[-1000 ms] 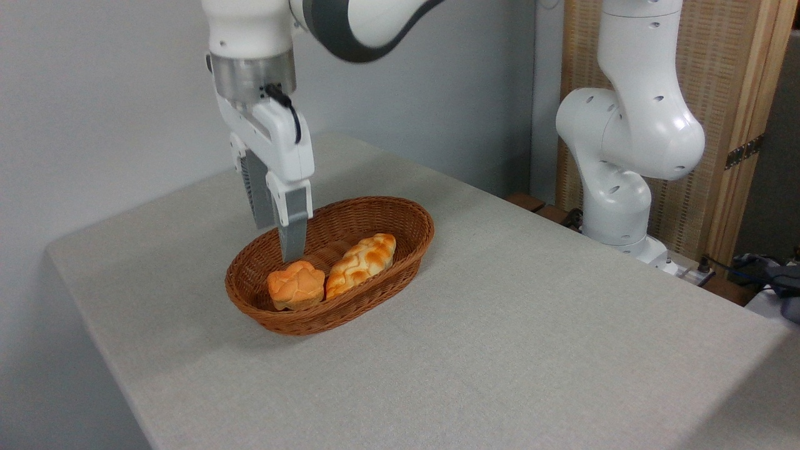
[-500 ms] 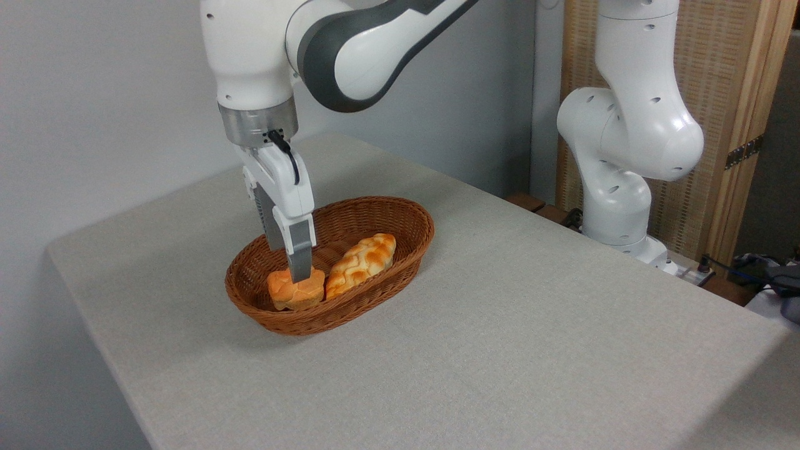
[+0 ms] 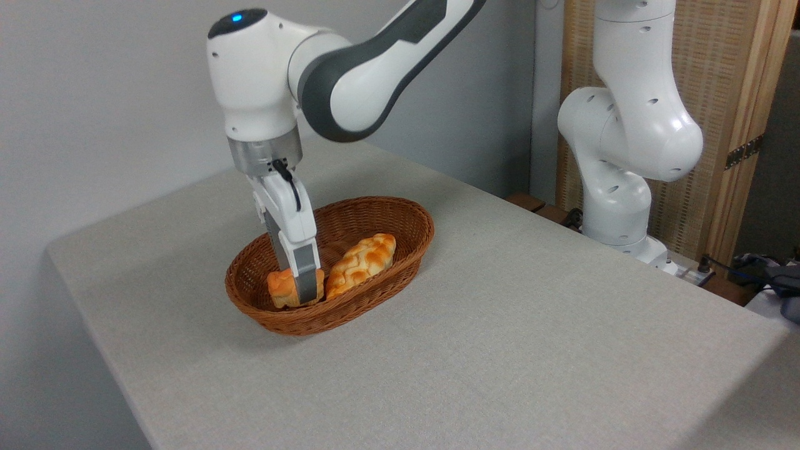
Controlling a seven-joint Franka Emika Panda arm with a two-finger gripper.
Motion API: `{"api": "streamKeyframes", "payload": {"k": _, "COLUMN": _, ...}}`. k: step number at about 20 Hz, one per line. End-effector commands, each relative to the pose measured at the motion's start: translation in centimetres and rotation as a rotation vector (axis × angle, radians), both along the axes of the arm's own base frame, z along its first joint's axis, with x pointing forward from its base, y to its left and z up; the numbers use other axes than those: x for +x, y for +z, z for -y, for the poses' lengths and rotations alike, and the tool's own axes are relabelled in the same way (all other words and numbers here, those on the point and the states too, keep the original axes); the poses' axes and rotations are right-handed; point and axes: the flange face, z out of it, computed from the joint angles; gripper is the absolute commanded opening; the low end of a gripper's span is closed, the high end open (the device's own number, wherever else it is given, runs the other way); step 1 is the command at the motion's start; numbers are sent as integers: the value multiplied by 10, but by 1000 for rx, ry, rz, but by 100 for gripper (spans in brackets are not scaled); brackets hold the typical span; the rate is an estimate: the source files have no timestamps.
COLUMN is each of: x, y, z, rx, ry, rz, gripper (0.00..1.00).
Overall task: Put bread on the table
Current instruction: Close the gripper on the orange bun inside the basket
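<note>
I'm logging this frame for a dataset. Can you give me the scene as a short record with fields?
bun: orange-golden bun in the wicker basket, left end
loaf: braided loaf beside it, to the right
gripper: gripper lowered into the basket, near finger in front of the bun; grasp cannot be told
table: grey-beige cloth table, no bread on it yet

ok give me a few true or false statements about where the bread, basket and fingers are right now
1. The bun lies inside the wicker basket. True.
2. The braided loaf lies on the table outside the basket. False: it is in the basket, right of the bun.
3. The gripper is down in the basket at the bun. True.
4. The bun hangs clear above the basket. False: it sits low in the basket.
5. The near finger covers part of the bun. True.
</note>
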Motion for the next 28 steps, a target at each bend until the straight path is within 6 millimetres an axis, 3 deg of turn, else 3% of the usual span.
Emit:
{"api": "streamKeyframes", "payload": {"k": 1, "x": 1, "y": -14, "z": 5, "rx": 8, "ry": -23, "rz": 8, "gripper": 85}}
{"api": "streamKeyframes", "payload": {"k": 3, "x": 1, "y": -12, "z": 5, "rx": 6, "ry": -23, "rz": 14, "gripper": 63}}
{"api": "streamKeyframes", "payload": {"k": 4, "x": 1, "y": -12, "z": 5, "rx": 6, "ry": -24, "rz": 14, "gripper": 59}}
{"api": "streamKeyframes", "payload": {"k": 14, "x": 0, "y": -11, "z": 4, "rx": 8, "ry": -22, "rz": 9, "gripper": 58}}
{"api": "streamKeyframes", "payload": {"k": 18, "x": -2, "y": 2, "z": 3, "rx": -2, "ry": -2, "rz": 1, "gripper": 49}}
{"api": "streamKeyframes", "payload": {"k": 23, "x": 4, "y": 57, "z": -15, "rx": 20, "ry": 2, "rz": -90, "gripper": 49}}
{"api": "streamKeyframes", "payload": {"k": 27, "x": 18, "y": 90, "z": -52, "rx": 9, "ry": 41, "rz": -65, "gripper": 52}}
{"api": "streamKeyframes", "payload": {"k": 28, "x": 24, "y": 95, "z": -73, "rx": 7, "ry": 71, "rz": -51, "gripper": 52}}
